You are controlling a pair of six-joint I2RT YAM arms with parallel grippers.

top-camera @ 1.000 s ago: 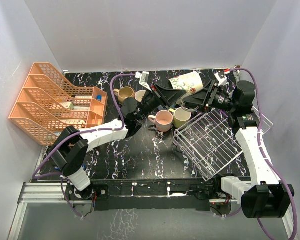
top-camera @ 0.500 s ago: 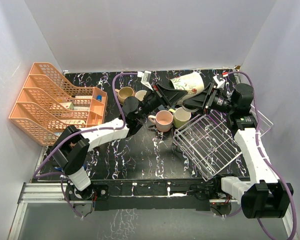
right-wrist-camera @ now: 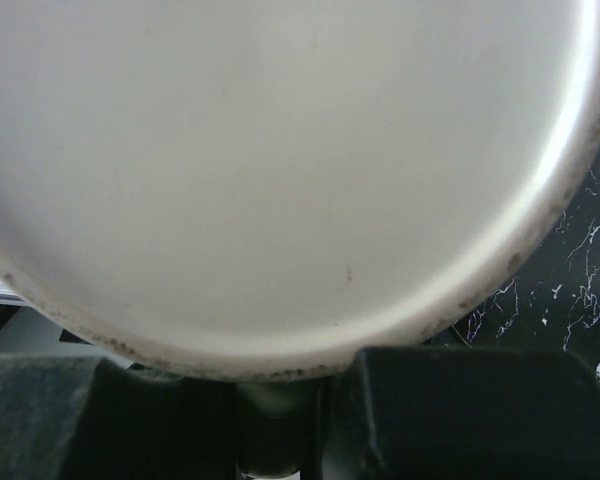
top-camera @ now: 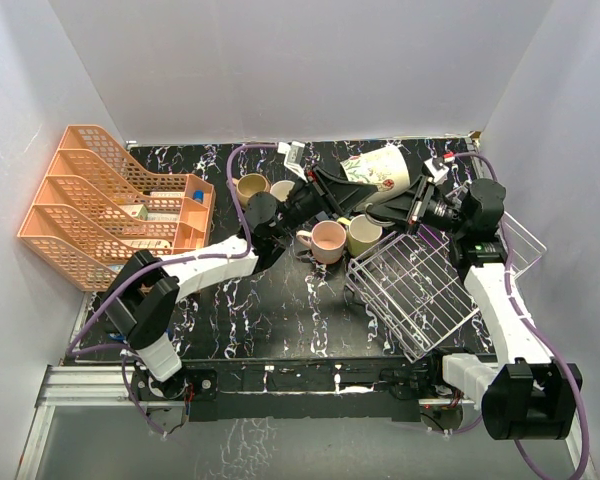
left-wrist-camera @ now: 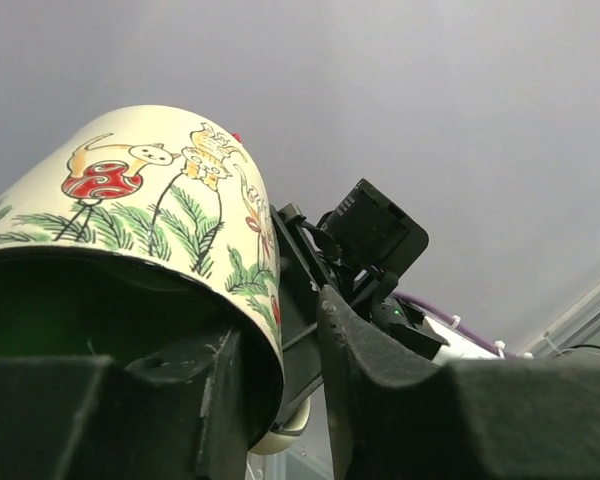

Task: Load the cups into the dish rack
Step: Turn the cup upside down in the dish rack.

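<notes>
A white cup (top-camera: 380, 168) painted with green fronds and red figures hangs in the air at the back of the table, between both grippers. My left gripper (top-camera: 342, 180) has one finger inside the cup's mouth and one outside. In the left wrist view a gap shows between the cup's wall (left-wrist-camera: 150, 190) and the outer finger (left-wrist-camera: 380, 380), so the left gripper (left-wrist-camera: 280, 400) is open. My right gripper (top-camera: 405, 195) is shut on the cup's handle (right-wrist-camera: 270, 430), below the pale base (right-wrist-camera: 280, 160). The white wire dish rack (top-camera: 420, 290) lies askew at the right.
A pink cup (top-camera: 328, 240) and a pale yellow cup (top-camera: 363, 236) stand just left of the rack. A tan cup (top-camera: 251, 187) and another pale one (top-camera: 280, 189) sit at the back. The orange tiered organizer (top-camera: 110, 200) fills the left side.
The right gripper has closed on the patterned cup's handle and its arm has shifted left. The left jaws have eased apart around the rim. The cup has tipped slightly.
</notes>
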